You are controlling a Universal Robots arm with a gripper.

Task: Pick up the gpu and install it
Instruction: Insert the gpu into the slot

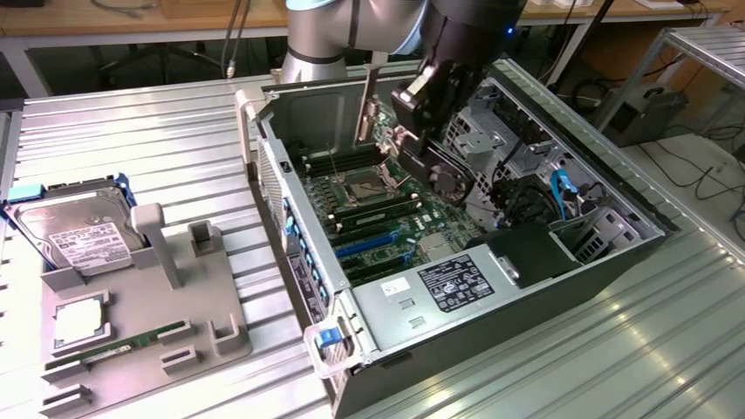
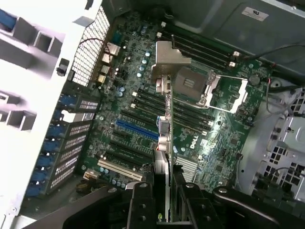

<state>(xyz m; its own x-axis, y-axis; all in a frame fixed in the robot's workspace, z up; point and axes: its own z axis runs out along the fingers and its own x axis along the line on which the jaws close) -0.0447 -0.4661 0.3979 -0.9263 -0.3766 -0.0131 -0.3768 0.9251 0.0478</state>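
One slight tilt and the gpu (image 2: pixel 167 62), clamped tight in the pincer (image 2: pixel 167 200), could miss the blue slot (image 2: pixel 136 130) and scrape the motherboard (image 2: pixel 224 138).

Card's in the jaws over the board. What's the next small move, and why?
Probably a turn to bring the gpu, now crosswise, into line with the blue slot, no descent yet: the jaws are shut on the gpu, which hangs above the motherboard nearer the CPU socket than that slot.
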